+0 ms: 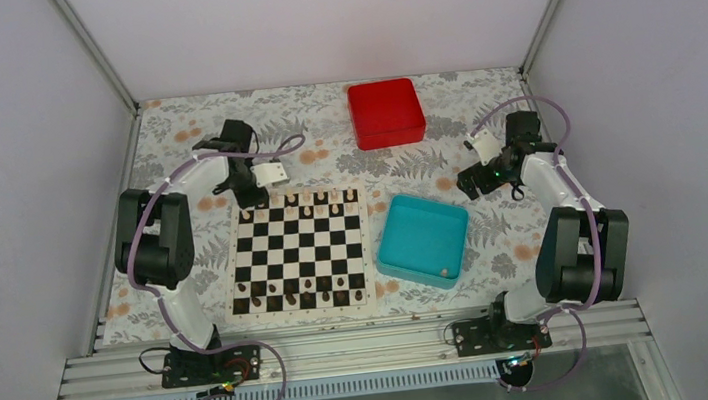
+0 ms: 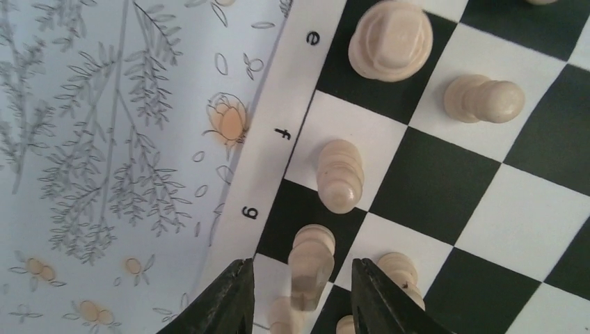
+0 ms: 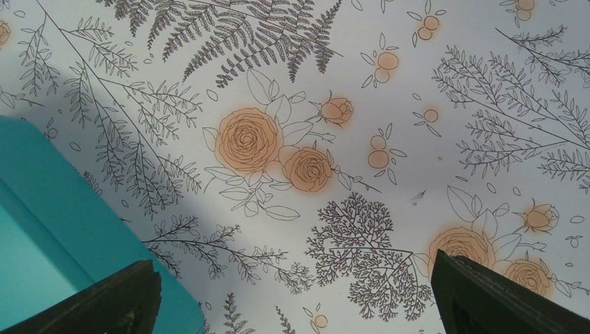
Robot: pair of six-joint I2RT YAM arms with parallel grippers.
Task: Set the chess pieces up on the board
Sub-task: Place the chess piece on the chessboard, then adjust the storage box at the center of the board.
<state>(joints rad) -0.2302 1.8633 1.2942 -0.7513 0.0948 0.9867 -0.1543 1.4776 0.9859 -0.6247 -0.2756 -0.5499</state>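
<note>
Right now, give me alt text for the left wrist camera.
The left gripper, open, straddles a pale chess piece on the board by the letter g. More pale pieces stand nearby; a floral tablecloth fills the left.

Bright even light, soft shadows; nearest chess pieces (image 2: 309,268) blurred.

Reads as a robotics lab cell, a boxed-in test bench. Walled by plain white panels (image 1: 309,14) behind and to both sides of the board (image 1: 301,251), joined by bare aluminium posts (image 1: 97,53) at the far corners. Fronted, on the board's near side, by a slotted aluminium rail (image 1: 347,347) with two machines bolted on — left arm (image 1: 159,247) left of the board, right arm (image 1: 582,249) well to its right — each trailing lilac cables (image 1: 136,220). Spread under the board with a printed floral sheet (image 1: 172,140). Dressed with props only: a red box (image 1: 386,112) beyond the board, a teal tray (image 1: 423,239) just right of it.
</note>
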